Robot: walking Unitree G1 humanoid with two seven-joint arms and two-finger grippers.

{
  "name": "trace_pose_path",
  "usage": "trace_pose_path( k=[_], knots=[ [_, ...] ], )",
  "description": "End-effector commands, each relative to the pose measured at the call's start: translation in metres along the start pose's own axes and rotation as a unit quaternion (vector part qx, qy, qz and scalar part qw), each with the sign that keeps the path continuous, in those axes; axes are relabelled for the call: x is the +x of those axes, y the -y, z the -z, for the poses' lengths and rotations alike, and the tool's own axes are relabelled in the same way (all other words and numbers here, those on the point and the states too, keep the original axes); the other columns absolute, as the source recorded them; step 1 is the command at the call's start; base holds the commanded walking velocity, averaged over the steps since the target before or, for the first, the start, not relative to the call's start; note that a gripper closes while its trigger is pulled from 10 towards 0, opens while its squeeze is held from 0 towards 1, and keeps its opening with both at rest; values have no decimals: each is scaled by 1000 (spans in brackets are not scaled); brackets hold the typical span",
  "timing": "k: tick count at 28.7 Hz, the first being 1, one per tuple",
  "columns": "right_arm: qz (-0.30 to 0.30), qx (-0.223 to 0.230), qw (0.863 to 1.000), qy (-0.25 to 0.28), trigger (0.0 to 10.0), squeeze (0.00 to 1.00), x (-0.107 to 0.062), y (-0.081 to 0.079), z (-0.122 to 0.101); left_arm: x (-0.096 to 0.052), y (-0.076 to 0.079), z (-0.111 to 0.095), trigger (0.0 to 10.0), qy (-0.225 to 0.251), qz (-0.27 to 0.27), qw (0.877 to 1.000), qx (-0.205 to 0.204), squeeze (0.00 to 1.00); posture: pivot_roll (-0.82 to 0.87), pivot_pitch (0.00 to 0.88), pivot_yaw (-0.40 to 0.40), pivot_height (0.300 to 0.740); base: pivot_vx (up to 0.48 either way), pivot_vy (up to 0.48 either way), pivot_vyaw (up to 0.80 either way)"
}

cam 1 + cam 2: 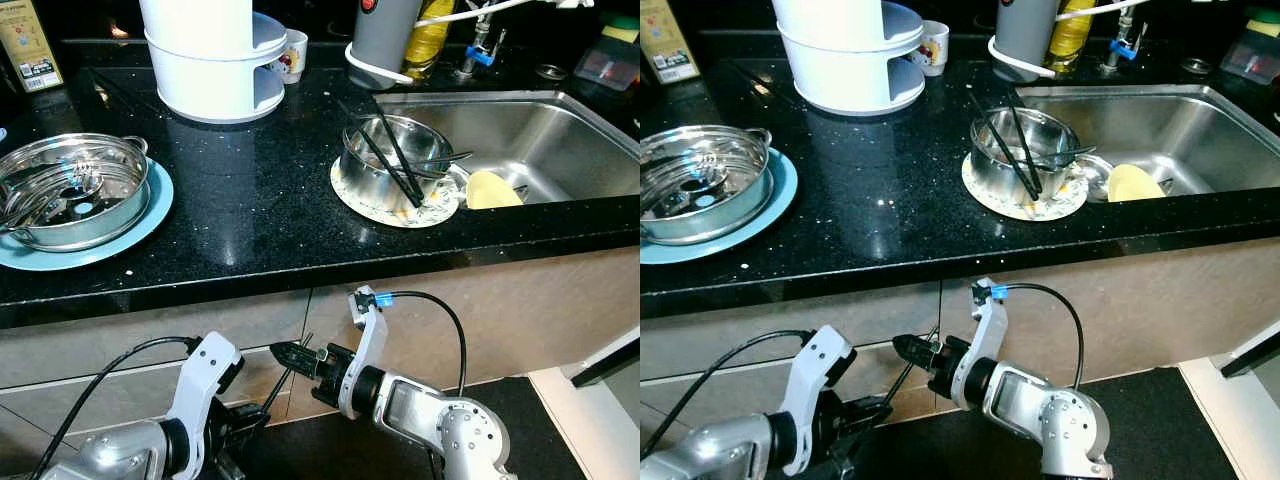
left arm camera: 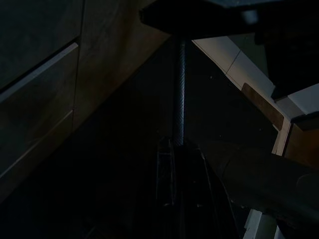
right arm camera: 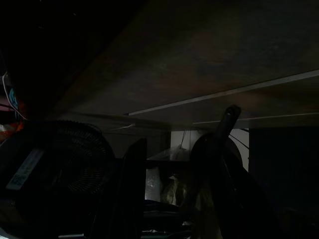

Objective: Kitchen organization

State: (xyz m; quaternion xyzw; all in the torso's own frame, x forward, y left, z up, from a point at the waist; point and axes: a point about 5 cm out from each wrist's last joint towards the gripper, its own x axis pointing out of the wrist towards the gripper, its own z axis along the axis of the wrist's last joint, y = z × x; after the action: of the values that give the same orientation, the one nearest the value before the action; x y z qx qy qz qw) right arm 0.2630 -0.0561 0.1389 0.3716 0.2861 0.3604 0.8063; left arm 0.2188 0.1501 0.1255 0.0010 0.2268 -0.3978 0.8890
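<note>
Below the counter (image 1: 250, 215) edge, the left gripper (image 1: 262, 412) pinches a thin chopstick (image 1: 290, 372); the right gripper (image 1: 288, 354) looks open and empty. Guessing it's mid-tidy, so next it needs lifting to the chopsticks (image 1: 385, 150) in the steel bowl (image 1: 385, 160).

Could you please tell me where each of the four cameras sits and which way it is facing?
Left eye: on the head, looking down at the black counter and sink; both arms low.
Right eye: same scene; steel bowl with chopsticks.
Left wrist: along the left gripper, which holds a thin rod; dark cabinet fronts.
Right wrist: along the right gripper; counter underside.
</note>
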Motion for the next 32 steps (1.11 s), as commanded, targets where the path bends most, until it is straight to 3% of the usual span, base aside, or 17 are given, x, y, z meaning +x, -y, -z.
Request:
trace_pose_path(
  k=[1, 7, 9, 11, 13, 14, 16, 27, 28, 29, 30, 31, 32],
  knots=[
    [-26, 46, 998, -19, 10000, 0, 10, -8, 22, 4, 2, 6, 0, -9, 6, 1000, -5, 0, -84, 230, -81, 740, 0, 0, 0],
    [-29, 48, 998, -21, 9608, 0, 10, -8, 22, 7, 0, 4, 0, -7, 1, 1000, -1, 0, -84, 230, -81, 740, 0, 0, 0],
    [-30, 49, 998, -21, 7608, 0, 10, -9, 22, 8, 0, 4, 0, -5, 1, 1000, 0, 0, -84, 230, -81, 740, 0, 0, 0],
    [-31, 49, 998, -21, 7608, 0, 10, -9, 22, 9, 0, 3, 0, -4, 1, 1000, 0, 0, -84, 230, -81, 740, 0, 0, 0],
    [-35, 50, 998, -24, 8235, 0, 10, -10, 23, 10, -1, 3, 0, -3, 0, 1000, 1, 0, -84, 230, -81, 740, 0, 0, 0],
    [-36, 49, 998, -28, 9020, 0, 10, -10, 24, 11, -1, 2, 0, -1, 1, 1000, 2, 0, -84, 230, -81, 740, 0, 0, 0],
    [-37, 48, 998, -33, 9412, 0, 10, -11, 25, 12, -1, 1, 0, 1, 2, 1000, 3, 0, -84, 230, -81, 740, 0, 0, 0],
    [-33, 45, 997, -48, 9373, 0, 10, -11, 28, 14, 0, -2, 0, 5, 10, 1000, 5, 0, -84, 230, -81, 740, 0, 0, 0],
    [-34, 45, 997, -50, 4745, 0, 11, -11, 28, 14, 0, -2, 0, 5, 10, 1000, 5, 0, -84, 230, -81, 740, 0, 0, 0],
    [-34, 45, 997, -50, 4745, 0, 11, -11, 28, 14, 0, -2, 0, 5, 10, 1000, 5, 0, -84, 230, -81, 740, 0, 0, 0],
    [-34, 46, 997, -51, 2980, 0, 11, -11, 29, 14, 0, -3, 0, 6, 12, 1000, 6, 0, -84, 230, -81, 740, 0, 0, 0],
    [-34, 46, 997, -51, 2980, 0, 11, -11, 29, 14, 0, -3, 0, 6, 12, 1000, 6, 0, -84, 230, -81, 740, 0, 0, 0],
    [-35, 46, 997, -52, 549, 0, 11, -11, 29, 14, 0, -4, 0, 7, 13, 1000, 6, 0, -84, 230, -81, 740, 0, 0, 0]
  ],
)
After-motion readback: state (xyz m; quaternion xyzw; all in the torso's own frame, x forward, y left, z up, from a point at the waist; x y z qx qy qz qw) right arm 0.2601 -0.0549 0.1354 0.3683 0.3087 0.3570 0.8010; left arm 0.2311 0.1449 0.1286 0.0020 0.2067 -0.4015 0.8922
